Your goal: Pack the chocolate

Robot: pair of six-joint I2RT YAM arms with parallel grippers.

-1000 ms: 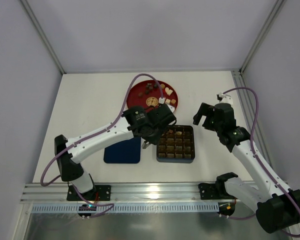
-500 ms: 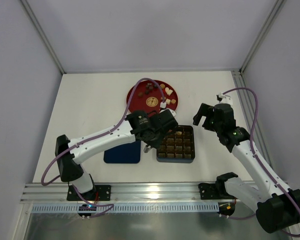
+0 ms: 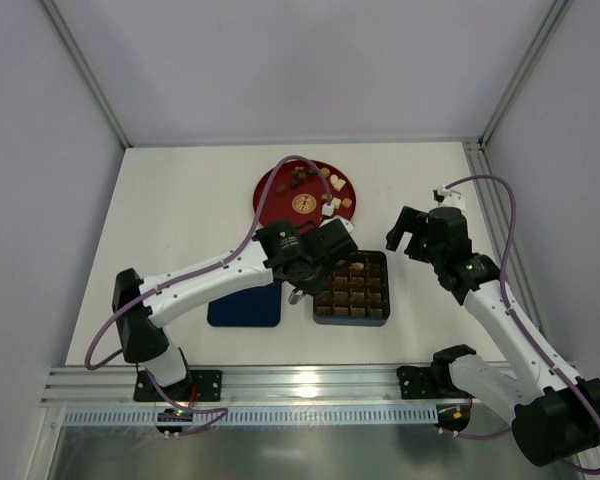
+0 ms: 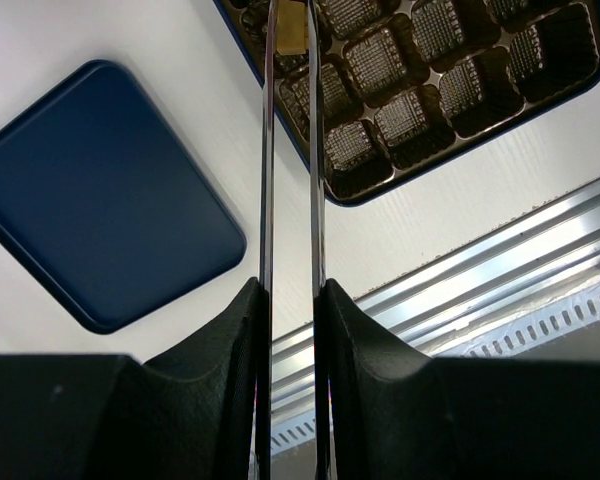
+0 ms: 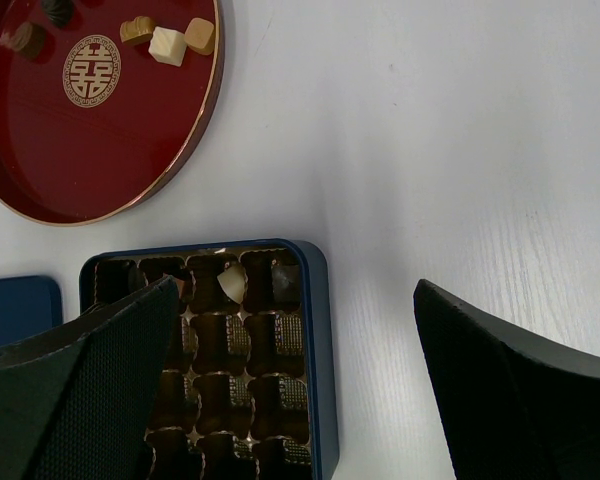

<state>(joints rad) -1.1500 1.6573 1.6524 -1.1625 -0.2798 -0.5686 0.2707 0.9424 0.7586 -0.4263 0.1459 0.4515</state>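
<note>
Your left hand [image 4: 289, 12] clamped on a tan chocolate [image 4: 291, 35] over the tray's [image 3: 352, 312] far-left cells, your right hand [image 3: 408, 240] spread wide beside the tray, more chocolates [image 3: 332, 184] on the red plate [image 3: 276, 192].

Glossy plate [image 5: 40, 185]; matt lid [image 4: 90, 190]; smooth matt chocolate [image 5: 167, 45]

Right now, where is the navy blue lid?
In the top view, the navy blue lid lies on the table, just left of the brown compartment tray.
</note>
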